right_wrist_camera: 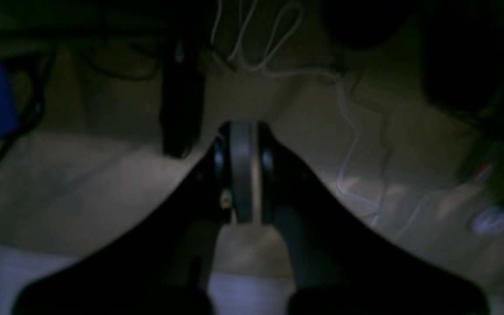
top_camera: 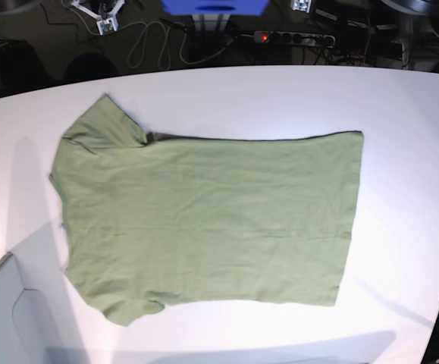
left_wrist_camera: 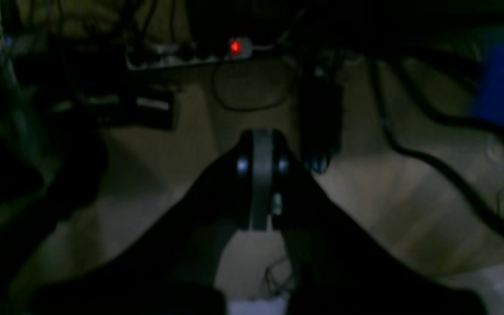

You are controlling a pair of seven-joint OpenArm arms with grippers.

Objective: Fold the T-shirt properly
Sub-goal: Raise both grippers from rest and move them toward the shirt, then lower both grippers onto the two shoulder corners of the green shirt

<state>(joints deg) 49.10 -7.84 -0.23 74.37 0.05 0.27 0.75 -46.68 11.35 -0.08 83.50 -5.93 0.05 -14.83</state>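
The green T-shirt (top_camera: pixel 204 216) is laid flat on the white table (top_camera: pixel 401 106), seen in the base view. It is spread wide, w/ the neck end at the view's left and the bottom hem at the view's right. One short sleeve (top_camera: pixel 105 121) is pointed up toward the far left, and the other sleeve (top_camera: pixel 120 307) is near the front left. Small wrinkles are seen across the cloth. A thin dark line is shown along the top edge, where the cloth is turned over a bit. White table is left bare on all sides of the shirt. The grippers are seen at the top edge of the base view.

Behind the table, a power strip (top_camera: pixel 291 36) w/ a red light is laid on the dark floor, next to a blue box (top_camera: pixel 215 6) and some looped cables (top_camera: pixel 155 42).

The wrist views are very dark and blurry. In the left wrist view the left gripper (left_wrist_camera: pixel 260 175) is seen w/ its jaws pressed together, and nothing is held btwn them. The floor, black cables and the red light of the power strip (left_wrist_camera: pixel 234 47) are seen past it. In the right wrist view the right gripper (right_wrist_camera: pixel 242 170) is also closed tight, w/ nothing held. A thin white cable (right_wrist_camera: pixel 278 52) is laid on the floor beyond it. The shirt is not touched by either gripper
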